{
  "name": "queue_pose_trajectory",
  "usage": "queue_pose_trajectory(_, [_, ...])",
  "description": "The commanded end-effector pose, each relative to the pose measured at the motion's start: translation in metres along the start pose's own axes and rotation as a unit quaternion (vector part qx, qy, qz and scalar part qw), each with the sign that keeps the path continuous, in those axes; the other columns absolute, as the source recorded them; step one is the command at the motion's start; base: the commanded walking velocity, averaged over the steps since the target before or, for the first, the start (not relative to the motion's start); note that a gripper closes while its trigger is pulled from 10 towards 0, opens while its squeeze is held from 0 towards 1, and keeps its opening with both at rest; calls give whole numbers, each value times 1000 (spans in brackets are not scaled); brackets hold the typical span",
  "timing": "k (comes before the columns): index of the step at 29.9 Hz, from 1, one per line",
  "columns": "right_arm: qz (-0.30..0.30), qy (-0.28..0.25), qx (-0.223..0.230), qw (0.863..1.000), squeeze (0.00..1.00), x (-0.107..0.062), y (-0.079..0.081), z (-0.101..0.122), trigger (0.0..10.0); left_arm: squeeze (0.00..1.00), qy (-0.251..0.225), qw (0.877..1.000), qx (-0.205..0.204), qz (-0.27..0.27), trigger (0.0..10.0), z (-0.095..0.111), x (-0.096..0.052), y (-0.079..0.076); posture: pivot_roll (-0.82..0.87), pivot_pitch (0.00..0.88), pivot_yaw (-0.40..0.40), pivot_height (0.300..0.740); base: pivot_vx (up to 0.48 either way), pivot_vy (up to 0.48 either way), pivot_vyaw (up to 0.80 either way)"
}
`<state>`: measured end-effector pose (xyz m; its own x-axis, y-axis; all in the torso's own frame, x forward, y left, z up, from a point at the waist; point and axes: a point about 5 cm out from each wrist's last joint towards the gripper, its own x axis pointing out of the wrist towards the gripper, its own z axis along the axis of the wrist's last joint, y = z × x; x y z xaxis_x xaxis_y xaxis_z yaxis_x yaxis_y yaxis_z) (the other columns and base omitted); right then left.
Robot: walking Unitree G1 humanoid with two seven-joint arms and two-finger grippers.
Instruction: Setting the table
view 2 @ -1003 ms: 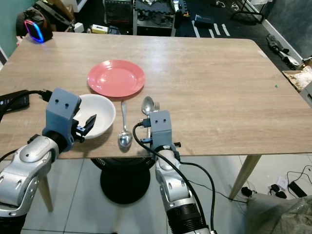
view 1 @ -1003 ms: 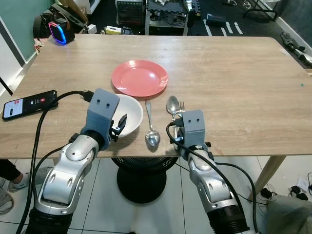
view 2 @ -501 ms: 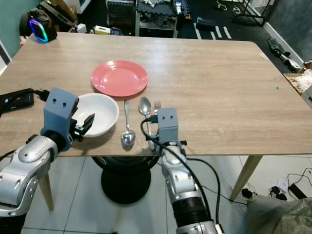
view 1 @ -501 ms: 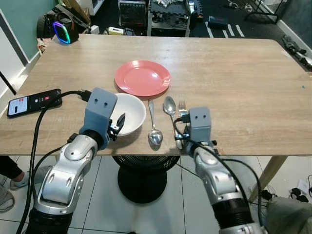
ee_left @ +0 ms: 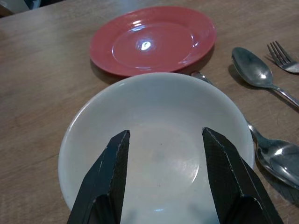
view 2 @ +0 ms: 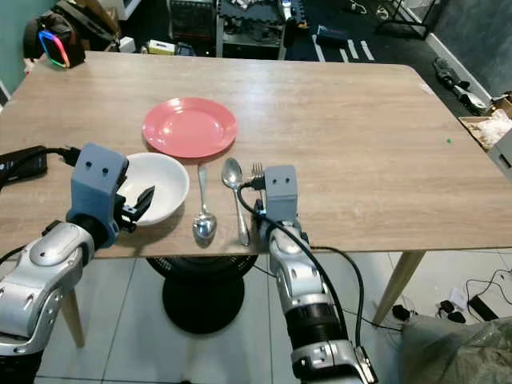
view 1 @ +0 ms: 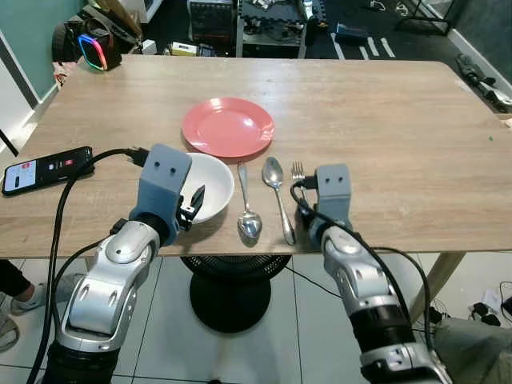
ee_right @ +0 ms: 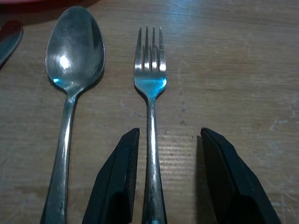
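A long wooden table (view 1: 384,120) stands on a pale tiled floor, with cluttered shelving in shadow beyond its far edge. On it lie one pink plate (view 1: 228,127), one white bowl (view 1: 210,186), two spoons and one fork (view 1: 298,171) — plus a phone (view 1: 46,169) with a lit screen near the left edge.

The plate is round, glossy and shallow. The bowl sits just in front of it, at the near edge of the table. To the right of the bowl lies the first spoon (view 1: 247,205), bowl end toward the robot; beside it the second spoon (view 1: 278,192) points the other way, bowl end near the plate. The fork lies just right of that spoon, tines away from the robot.

The left gripper (ee_left: 163,186) hovers over the near rim of the bowl, fingers spread apart and holding nothing. The right gripper (ee_right: 166,179) is parted as well, its fingers (ee_right: 119,182) on either side of the fork's handle without closing on it.

Since a second ago the right arm has shifted rightward — the second spoon, half hidden behind it then, now shows in full length.
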<state>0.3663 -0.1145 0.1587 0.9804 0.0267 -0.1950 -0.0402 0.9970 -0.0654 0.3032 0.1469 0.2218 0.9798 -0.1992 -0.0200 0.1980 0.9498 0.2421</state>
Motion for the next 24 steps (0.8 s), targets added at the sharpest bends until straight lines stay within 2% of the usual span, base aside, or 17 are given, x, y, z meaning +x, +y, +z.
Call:
queue_pose_trajectory(1, [5, 75, 9, 997, 0, 0, 1, -32, 10000, 0, 7, 1000, 2, 4, 10000, -4, -3, 0, 59, 184, 33, 740, 0, 0, 0])
queue_pose_trajectory(3, [13, 88, 9, 996, 0, 0, 3, -37, 9647, 0, 6, 1000, 2, 6, 10000, -4, -3, 0, 61, 185, 24, 740, 0, 0, 0])
queue_pose_trajectory(4, [23, 101, 12, 995, 0, -1, 7, -42, 3137, 0, 6, 1000, 2, 7, 10000, -4, -3, 0, 59, 185, 22, 740, 0, 0, 0])
queue_pose_trajectory(5, [23, 101, 12, 995, 0, -1, 7, -42, 3137, 0, 6, 1000, 2, 7, 10000, -4, -3, 0, 59, 185, 22, 740, 0, 0, 0])
queue_pose_trajectory(6, [28, 109, 14, 994, 0, -1, 8, -45, 0, 0, 7, 1000, 1, 9, 10000, -4, -4, 1, 57, 185, 19, 740, 0, 0, 0])
queue_pose_trajectory(17, [30, 133, 20, 990, 0, -3, 4, -56, 0, 0, 7, 1000, -2, 18, 10000, -6, -6, 1, 45, 182, -3, 740, 0, 0, 0])
queue_pose_trajectory(24, [25, 107, 35, 993, 0, -3, 3, -48, 0, 0, 8, 1000, -3, 21, 10000, -7, -6, 2, 43, 178, 3, 740, 0, 0, 0])
